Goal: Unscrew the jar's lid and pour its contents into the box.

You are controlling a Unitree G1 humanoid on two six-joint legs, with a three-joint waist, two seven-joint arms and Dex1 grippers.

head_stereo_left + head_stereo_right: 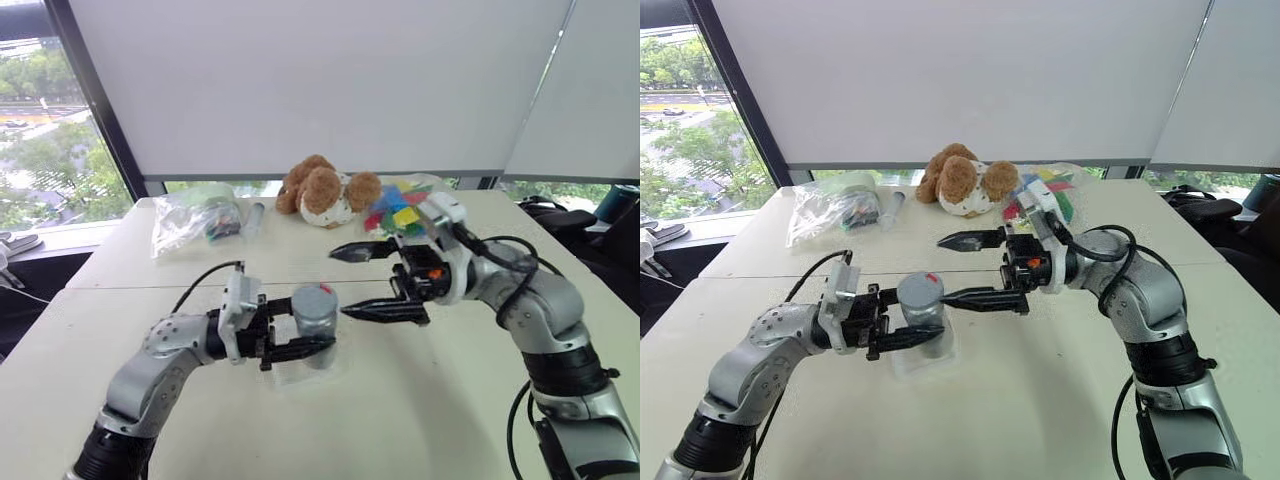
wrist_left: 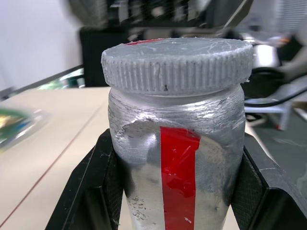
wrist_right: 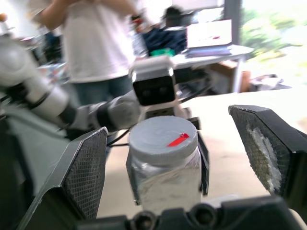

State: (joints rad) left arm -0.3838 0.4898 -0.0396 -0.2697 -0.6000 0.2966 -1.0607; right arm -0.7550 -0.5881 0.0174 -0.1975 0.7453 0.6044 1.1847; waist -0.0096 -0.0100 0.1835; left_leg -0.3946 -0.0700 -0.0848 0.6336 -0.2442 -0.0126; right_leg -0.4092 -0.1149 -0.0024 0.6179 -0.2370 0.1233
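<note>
Table point(image 1: 450, 400): cream, seamed, bags point(image 1: 195, 218) and plush point(image 1: 325, 190) at far edge | room: blinds, windows | left gripper point(image 1: 300, 345) clamps jar point(image 1: 315, 312), lid point(image 2: 177, 64) on | right gripper point(image 1: 375, 282) spread wide, empty

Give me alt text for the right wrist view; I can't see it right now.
The right gripper has its jaws wide open on either side of the round grey ribbed screw lid of the small silver-grey cylindrical jar, not touching it. The left gripper is shut on the jar from behind. A person stands beyond.
</note>
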